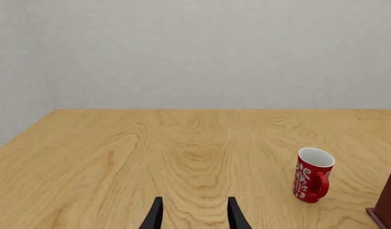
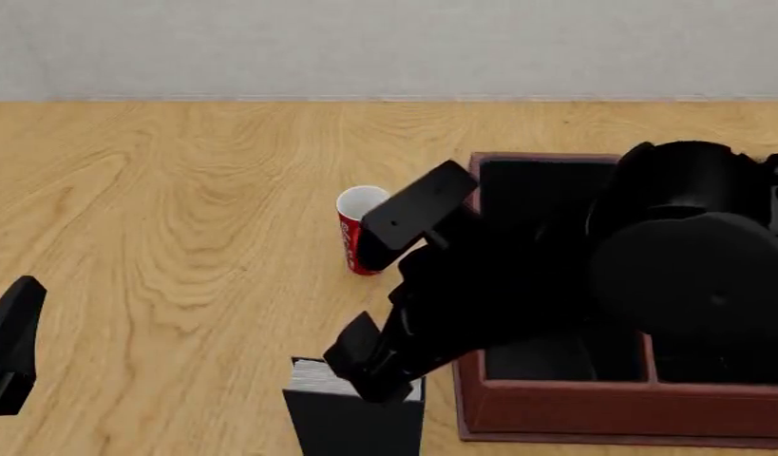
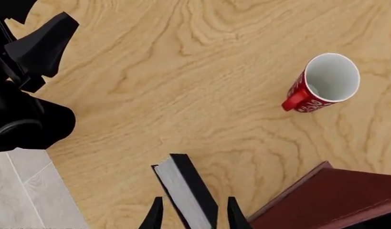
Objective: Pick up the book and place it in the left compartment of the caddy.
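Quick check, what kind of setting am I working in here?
Likely a simulated tabletop: a bare wooden table against a plain grey wall, holding only a mug, a book and a caddy.

A light wooden tabletop (image 2: pixel 173 209) with strong swirling grain fills the scene. Its far edge meets a plain pale grey wall (image 1: pixel 202 52). Beyond one tabletop edge lies what seems to be a light grey tiled floor (image 3: pixel 29 191). Lighting is even and soft.
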Robot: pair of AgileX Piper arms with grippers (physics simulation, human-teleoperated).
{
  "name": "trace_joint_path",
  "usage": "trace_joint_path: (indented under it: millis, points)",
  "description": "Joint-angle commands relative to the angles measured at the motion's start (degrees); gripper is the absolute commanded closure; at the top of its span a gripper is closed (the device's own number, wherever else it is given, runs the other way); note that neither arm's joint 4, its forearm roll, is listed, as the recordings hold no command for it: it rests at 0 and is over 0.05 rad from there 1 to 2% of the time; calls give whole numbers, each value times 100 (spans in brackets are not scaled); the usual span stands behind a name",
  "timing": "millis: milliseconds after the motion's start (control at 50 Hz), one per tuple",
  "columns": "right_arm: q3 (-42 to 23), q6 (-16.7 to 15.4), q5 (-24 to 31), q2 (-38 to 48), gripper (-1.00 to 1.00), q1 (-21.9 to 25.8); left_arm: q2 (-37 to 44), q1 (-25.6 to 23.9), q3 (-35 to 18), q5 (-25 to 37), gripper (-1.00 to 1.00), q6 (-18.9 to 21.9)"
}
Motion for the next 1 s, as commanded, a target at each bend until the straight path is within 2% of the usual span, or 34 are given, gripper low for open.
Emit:
trace_joint_path:
  millis: [20,420,540,560,580,600,640,760,1000]
  points:
    - [109,102,-156,156,-100,64,0,0,0,0,-100,0]
    - [196,215,-389,520,-100,132,0,0,0,0,-100,0]
    - [250,369,-483,503,-100,244,0,0,0,0,-100,0]
    - [190,67,-450,609,-100,148,0,0,0,0,-100,0]
    - [188,66,-449,610,-100,147,0,0,0,0,-100,0]
    - [250,249,-517,576,-100,209,0,0,0,0,-100,0]
    - [245,286,-545,607,-100,190,0,0,0,0,-100,0]
    - [207,128,-583,714,-100,95,0,0,0,0,-100,0]
    - [296,224,-690,838,-100,67,0,0,0,0,-100,0]
